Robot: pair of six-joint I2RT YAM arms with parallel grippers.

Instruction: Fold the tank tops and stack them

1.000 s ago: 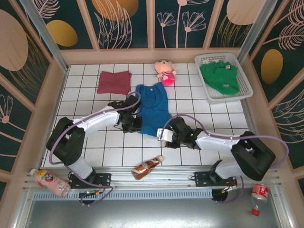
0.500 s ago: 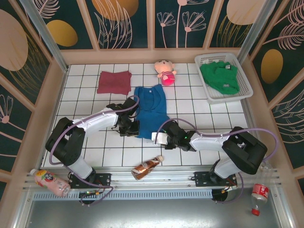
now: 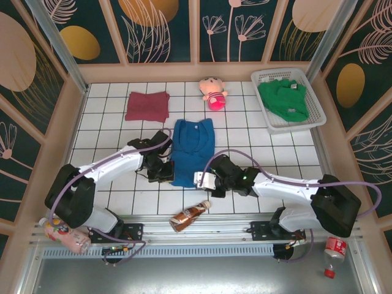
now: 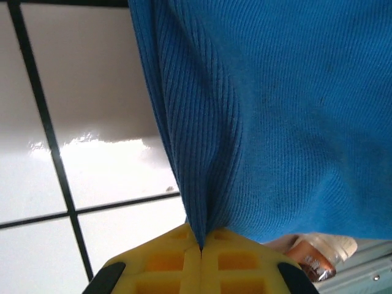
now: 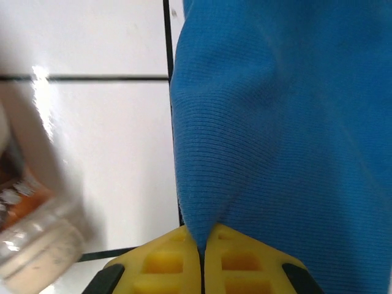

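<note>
The bright blue tank top (image 3: 192, 150) lies lengthwise on the white tiles at the centre. My left gripper (image 3: 166, 173) is shut on its near left corner, the ribbed blue cloth (image 4: 257, 110) pinched between the yellow jaws (image 4: 201, 250). At the near right corner my right gripper (image 3: 207, 181) is shut on the blue cloth (image 5: 288, 122), which runs into the closed yellow jaws (image 5: 202, 251). The maroon tank top (image 3: 147, 106) lies folded at the back left. The green tank top (image 3: 283, 100) sits in the white basket (image 3: 311, 92).
A pink plush doll (image 3: 214, 92) lies behind the blue top. A brown bottle (image 3: 190, 214) lies on the tiles just in front of my right gripper, blurred at the left (image 5: 27, 245) in the right wrist view. Two more bottles (image 3: 61, 233) (image 3: 334, 251) rest by the front rail.
My right gripper has slid left to the blue top's near right corner and shut on it. The left gripper, still holding, has drawn the cloth nearer and straighter.
</note>
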